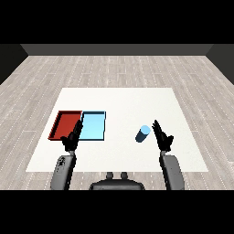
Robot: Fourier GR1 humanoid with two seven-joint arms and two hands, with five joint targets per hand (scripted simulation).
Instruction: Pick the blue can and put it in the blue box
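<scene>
The blue can (142, 134) stands upright on the white table (123, 100), right of centre. My right hand (162, 136) is just to the right of it, fingers straight and open, a small gap between hand and can. The light blue tray (93, 125) lies left of centre with nothing in it. My left hand (71, 140) hovers at the near edge of the trays, over the seam between the red and blue ones, with fingers relaxed and holding nothing.
The red tray (66, 124) lies directly left of the blue tray, touching it. Bare white table stretches between the blue tray and the can. Grey wooden floor surrounds the table.
</scene>
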